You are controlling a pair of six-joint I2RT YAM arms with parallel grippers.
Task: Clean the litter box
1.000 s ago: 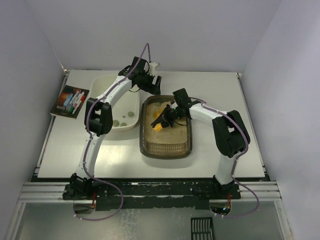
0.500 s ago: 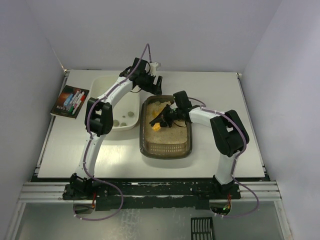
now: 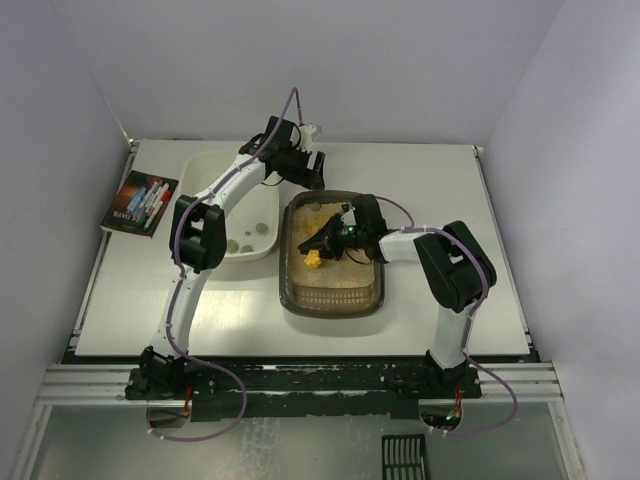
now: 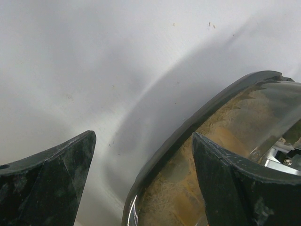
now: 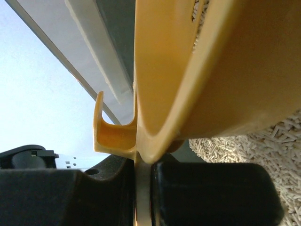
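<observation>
Litter box [image 3: 331, 309] sits mid-worktop [image 3: 440, 180], centre of the overhead view, just right of the cream tub [image 3: 212, 180].

Right claw [image 3: 338, 237] is pinching the handle of the yellow scoop [image 3: 314, 252], pads pressed tight on it in the wrist view. Scoop head is down in the litter, upper-left part of the tray.

Left claw [image 3: 310, 176] is spread wide at the tray's far rim, upper centre of the frame. One finger is over the worktop, one over the litter side, rim between them. Not gripping, as far as I can see.

My read: sifting pass in hand. To do it well:
- Close the left claw on the rim first so the tray doesn't slide when the scoop drags.
- Keep the scoop shallow and run it under the clumps [image 3: 245, 240].
- Lift level and let loose litter drop through the slots before swinging left to the tub.

A few clumps lie in the tub already, so some way in. Watch for the scoop twisting in the pinch, since the handle is thin.
</observation>
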